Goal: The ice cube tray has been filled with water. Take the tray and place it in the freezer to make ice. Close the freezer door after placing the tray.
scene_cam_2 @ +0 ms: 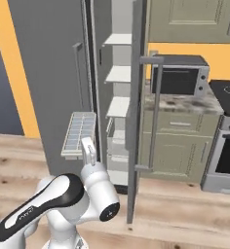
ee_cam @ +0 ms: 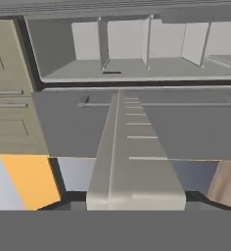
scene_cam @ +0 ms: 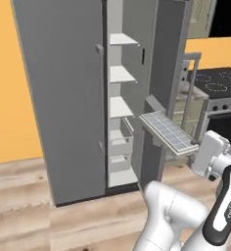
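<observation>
**Entry: carry stage, tray in transit to the freezer.**

- One pincer [scene_cam_2: 88, 147], two-fingered, on the white arm: clamped narrow on the near short end of the tray, holding it clear of any support.
- One flat, narrow, whitish-grey ice cube tray [scene_cam: 168, 131] with a grid of small square cells: held roughly level in front of the open compartment, just outside it; in the left base view at about 3 o'clock from the shelves.
- Water [scene_cam_2: 81, 127]: pale bluish surface in the cells; whether any has spilled cannot be told.
- One tall matte grey freezer [scene_cam: 63, 93], its narrow compartment open: three white shelves [scene_cam: 120, 74] counted, with two clear drawers [scene_cam: 120, 142] below them.
- One tall narrow grey freezer door [scene_cam_2: 135, 112] with a long vertical bar handle [scene_cam_2: 156, 112]: standing open, edge-on in the right base view.

**Judged next move:** advance the tray, kept level, onto a shelf; release; withdraw; close the door. Placing and closing are not yet done.
</observation>
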